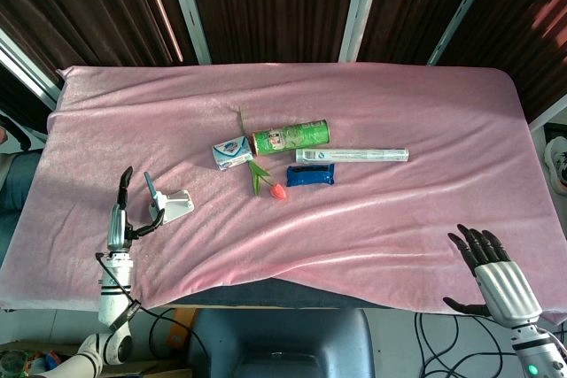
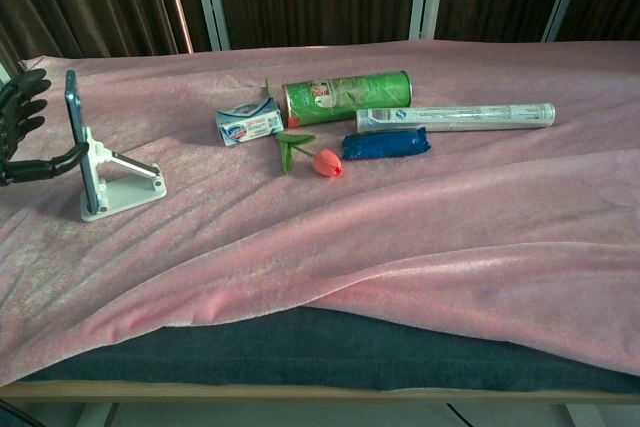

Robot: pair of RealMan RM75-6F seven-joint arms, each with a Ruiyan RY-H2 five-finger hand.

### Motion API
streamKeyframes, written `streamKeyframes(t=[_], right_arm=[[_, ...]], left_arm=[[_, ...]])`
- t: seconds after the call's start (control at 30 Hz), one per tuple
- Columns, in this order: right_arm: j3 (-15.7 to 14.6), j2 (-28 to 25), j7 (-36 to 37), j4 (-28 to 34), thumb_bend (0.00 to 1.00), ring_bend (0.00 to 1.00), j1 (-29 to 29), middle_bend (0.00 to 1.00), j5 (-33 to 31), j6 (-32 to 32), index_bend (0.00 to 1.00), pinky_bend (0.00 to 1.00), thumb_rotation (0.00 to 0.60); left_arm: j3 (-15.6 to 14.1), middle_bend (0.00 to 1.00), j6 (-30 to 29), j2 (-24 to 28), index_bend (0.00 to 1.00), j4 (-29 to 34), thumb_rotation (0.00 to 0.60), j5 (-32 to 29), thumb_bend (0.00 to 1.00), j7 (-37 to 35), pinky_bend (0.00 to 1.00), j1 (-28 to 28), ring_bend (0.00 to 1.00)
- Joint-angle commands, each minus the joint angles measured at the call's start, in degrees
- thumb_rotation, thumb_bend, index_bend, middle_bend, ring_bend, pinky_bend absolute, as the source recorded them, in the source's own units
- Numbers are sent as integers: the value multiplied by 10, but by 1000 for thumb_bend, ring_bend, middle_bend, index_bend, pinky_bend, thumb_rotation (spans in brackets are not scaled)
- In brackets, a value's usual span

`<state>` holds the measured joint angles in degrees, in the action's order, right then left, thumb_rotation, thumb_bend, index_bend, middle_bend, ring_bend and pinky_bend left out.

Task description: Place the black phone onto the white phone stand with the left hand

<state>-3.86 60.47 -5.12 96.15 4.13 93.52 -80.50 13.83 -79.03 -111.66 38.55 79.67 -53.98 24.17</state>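
The black phone (image 2: 78, 137) stands nearly upright, seen edge-on, leaning on the white phone stand (image 2: 122, 184) at the table's left side. In the head view the phone (image 1: 150, 189) and stand (image 1: 173, 204) sit near the front left. My left hand (image 2: 22, 127) hovers just left of the phone with its fingers spread; its thumb reaches toward the stand's base and it holds nothing. From the head view the left hand (image 1: 124, 210) shows beside the phone. My right hand (image 1: 489, 269) hangs open off the table's front right corner.
A pink cloth (image 2: 450, 207) covers the table. In the middle lie a green chip can (image 2: 346, 96), a small blue-white box (image 2: 249, 123), a long white tube (image 2: 455, 116), a blue packet (image 2: 386, 143) and a red tulip (image 2: 318, 158).
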Motion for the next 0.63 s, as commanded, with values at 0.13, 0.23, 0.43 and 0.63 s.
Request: streamKeyframes(t=[0.13, 0.23, 0.43, 0.63], right_arm=[[1, -1, 2, 1, 240, 0, -3, 0, 1, -5, 0, 148, 600], [0, -1, 2, 1, 240, 0, -3, 0, 3, -6, 0, 148, 600], [-3, 3, -7, 2, 240, 0, -1, 0, 7, 0, 0, 148, 600], [-4, 4, -12, 3, 240, 0, -1, 0, 7, 2, 0, 148, 600]], left_arm=[[-77, 0, -57, 180, 0, 160, 600, 67, 253, 197, 2, -59, 0], [-113, 0, -27, 302, 0, 334, 600, 62, 252, 351, 0, -84, 0], [-115, 0, 32, 396, 0, 509, 600, -46, 254, 568, 0, -104, 0], [-106, 0, 69, 405, 0, 519, 600, -90, 251, 598, 0, -97, 0]])
